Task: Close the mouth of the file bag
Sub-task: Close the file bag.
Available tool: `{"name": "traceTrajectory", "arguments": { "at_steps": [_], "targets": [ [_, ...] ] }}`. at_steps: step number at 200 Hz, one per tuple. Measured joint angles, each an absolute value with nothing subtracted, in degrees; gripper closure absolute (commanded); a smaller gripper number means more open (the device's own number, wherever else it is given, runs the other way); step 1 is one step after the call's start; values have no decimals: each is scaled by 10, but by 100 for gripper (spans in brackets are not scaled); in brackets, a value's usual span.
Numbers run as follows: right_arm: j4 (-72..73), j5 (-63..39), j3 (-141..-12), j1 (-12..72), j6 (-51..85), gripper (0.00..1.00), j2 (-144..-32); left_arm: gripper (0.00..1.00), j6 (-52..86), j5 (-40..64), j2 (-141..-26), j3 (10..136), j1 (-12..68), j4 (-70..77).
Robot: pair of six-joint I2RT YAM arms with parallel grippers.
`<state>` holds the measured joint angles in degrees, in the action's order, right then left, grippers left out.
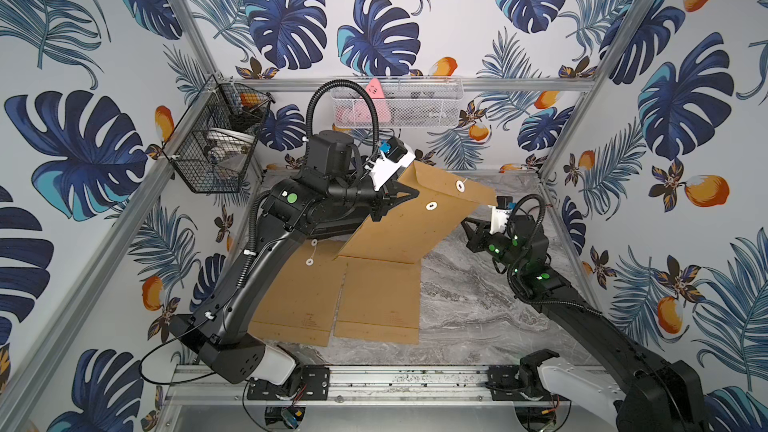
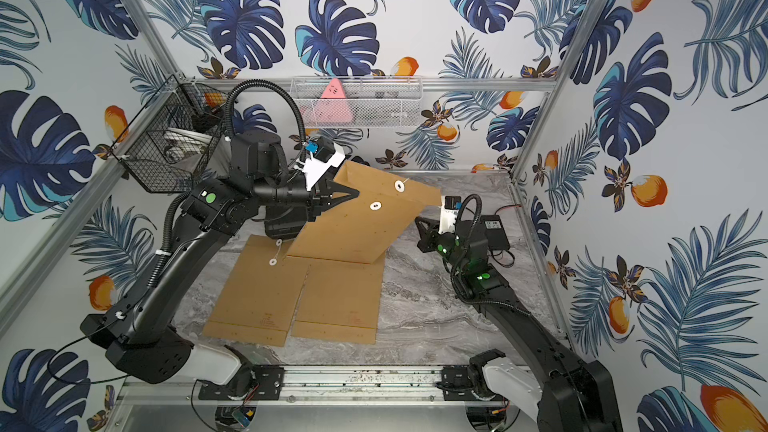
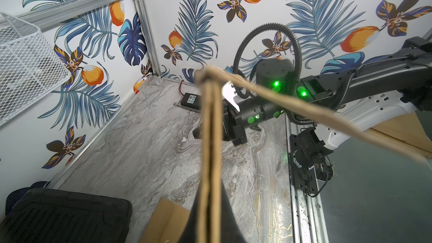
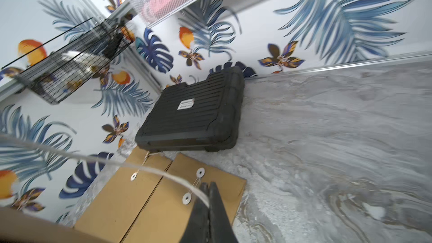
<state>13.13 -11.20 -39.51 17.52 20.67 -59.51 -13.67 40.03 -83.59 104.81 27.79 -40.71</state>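
Left wrist view: left gripper [image 3: 210, 197] clamped tight on file bag [image 3: 211, 122] edge. Bag is raised & tilted over desk [image 1: 478, 301] back-centre, btm end over flat bags [image 1: 380, 297]. Right gripper [image 4: 208, 187] jaws closed, pinching white string [image 4: 149, 169] beside bag's right edge. Adapter [image 2: 492, 228] nr back-right desk corner: "CE FC" marks. Black case [image 4: 191, 118], back-left corner: white label, illegible. Flat bags' red print too small to read.

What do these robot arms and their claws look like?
The left arm and right arm are black with white base shells, ribbed black hoses looped at the wrists and green dots on joints. The left gripper and right gripper have black, pointed fingers.
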Motion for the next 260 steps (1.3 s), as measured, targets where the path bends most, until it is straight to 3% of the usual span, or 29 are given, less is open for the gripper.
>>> {"name": "traceTrajectory", "arguments": {
  "at_steps": [61, 110, 182, 260],
  "targets": [
    [-31, 17, -522, 114, 215, 100, -562, 100, -151, 375, -819, 994, 278, -418],
    [-102, 42, -600, 112, 205, 100, -546, 100, -164, 352, -822, 988, 278, -433],
    [-159, 18, -638, 112, 204, 100, -505, 100, -162, 322, -851, 999, 269, -439],
    [-168, -90, -610, 115, 245, 100, -472, 100, -73, 278, -863, 986, 229, -367]
  ]
}}
